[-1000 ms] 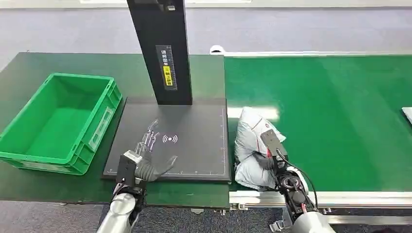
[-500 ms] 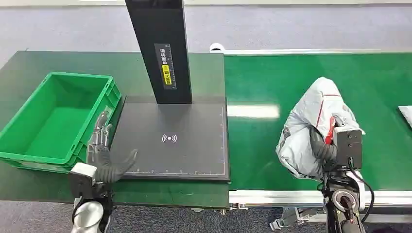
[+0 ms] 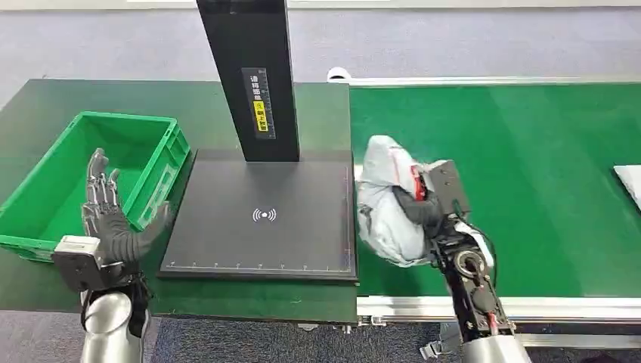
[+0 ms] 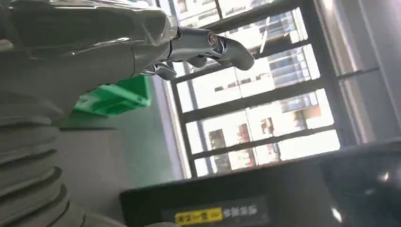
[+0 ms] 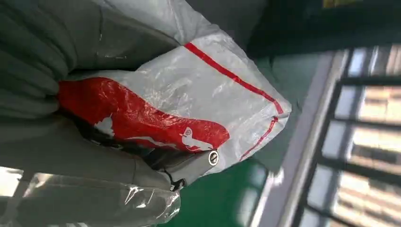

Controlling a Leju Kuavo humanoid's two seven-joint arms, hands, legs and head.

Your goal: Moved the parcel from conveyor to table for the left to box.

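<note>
Green belt [image 3: 529, 151] and dark table [image 3: 45, 98] lie side by side, and we hold the parcel [image 3: 382, 204] in our right hand [image 3: 423, 208] over the belt's edge, just beside the black pad [image 3: 264, 215] it goes to. Our left hand [image 3: 106, 219] waits with fingers spread wide by the green box [image 3: 45, 189]. We cannot see the right fingers well; the bag hides them.

Bright, even light (blown-out windows, belt glare)
</note>
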